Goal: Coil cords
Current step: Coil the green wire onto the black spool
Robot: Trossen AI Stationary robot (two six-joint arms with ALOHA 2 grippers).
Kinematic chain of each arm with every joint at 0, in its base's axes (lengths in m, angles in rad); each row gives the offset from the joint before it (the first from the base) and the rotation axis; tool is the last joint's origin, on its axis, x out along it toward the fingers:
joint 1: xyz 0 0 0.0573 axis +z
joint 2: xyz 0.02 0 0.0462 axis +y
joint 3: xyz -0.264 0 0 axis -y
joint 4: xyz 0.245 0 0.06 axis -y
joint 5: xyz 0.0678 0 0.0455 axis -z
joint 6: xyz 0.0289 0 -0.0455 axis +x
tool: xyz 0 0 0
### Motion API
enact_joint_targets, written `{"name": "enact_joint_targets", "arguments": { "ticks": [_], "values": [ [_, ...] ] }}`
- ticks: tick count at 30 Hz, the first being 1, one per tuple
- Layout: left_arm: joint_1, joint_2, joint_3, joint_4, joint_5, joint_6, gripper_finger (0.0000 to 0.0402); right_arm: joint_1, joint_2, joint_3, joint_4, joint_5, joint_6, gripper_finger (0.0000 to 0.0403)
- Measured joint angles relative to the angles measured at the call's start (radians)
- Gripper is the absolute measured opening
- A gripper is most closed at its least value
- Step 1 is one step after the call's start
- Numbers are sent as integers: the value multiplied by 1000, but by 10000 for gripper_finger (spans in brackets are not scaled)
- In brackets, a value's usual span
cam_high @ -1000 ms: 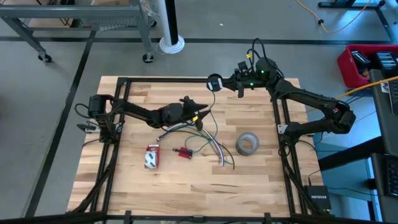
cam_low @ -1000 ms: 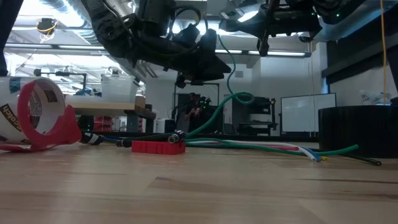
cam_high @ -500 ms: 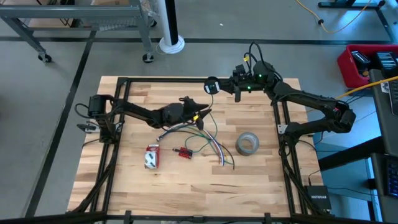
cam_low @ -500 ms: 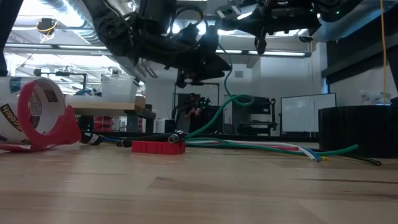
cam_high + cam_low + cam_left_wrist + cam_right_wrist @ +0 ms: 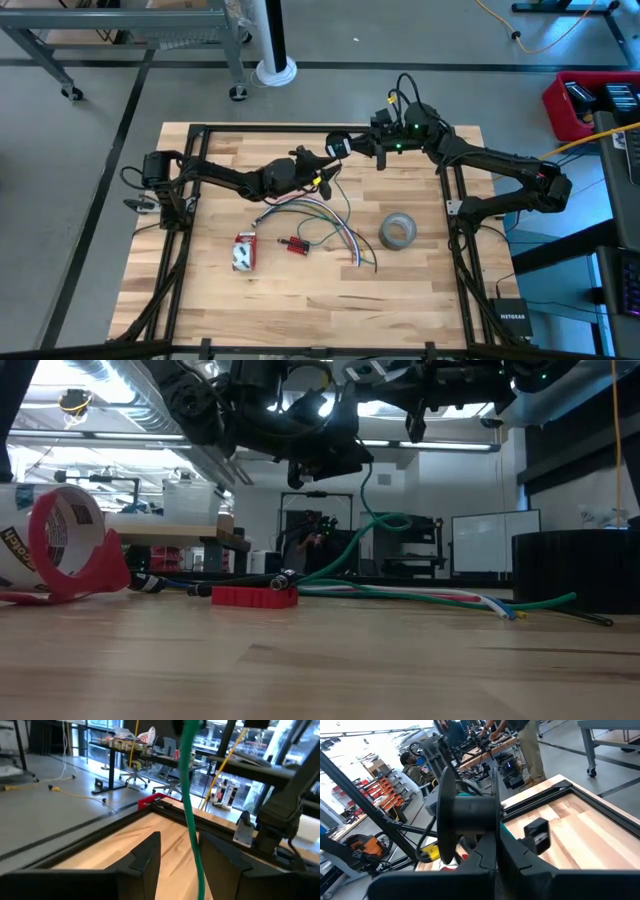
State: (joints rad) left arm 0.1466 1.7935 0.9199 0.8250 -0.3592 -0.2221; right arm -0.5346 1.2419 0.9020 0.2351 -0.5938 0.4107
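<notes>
Left gripper (image 5: 324,178) has lifted a bit and slid toward the far edge of the table. Its jaws are partway apart, with the green cord (image 5: 190,795) running up through the gap; can't tell if it's actually pinched. The rest of that cord lies loose mid-table. Meanwhile the black spool (image 5: 338,146) has come closer, nearly meeting the left gripper. The right gripper (image 5: 352,145) is clamped tight on it. Looks like slack's being fed for winding, with most of it not coiled yet.
</notes>
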Motion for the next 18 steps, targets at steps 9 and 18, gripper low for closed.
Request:
{"name": "enact_joint_targets", "arguments": {
  "ticks": [9, 18],
  "values": [
    [-8, 0, 0, -3, 0, -22, 125, -1, 0, 0, 7, 17, -1, 2],
    [-9, 6, 0, -9, 0, -57, 125, -1, 0, 0, 33, 35, -1, 2]
  ]
}}
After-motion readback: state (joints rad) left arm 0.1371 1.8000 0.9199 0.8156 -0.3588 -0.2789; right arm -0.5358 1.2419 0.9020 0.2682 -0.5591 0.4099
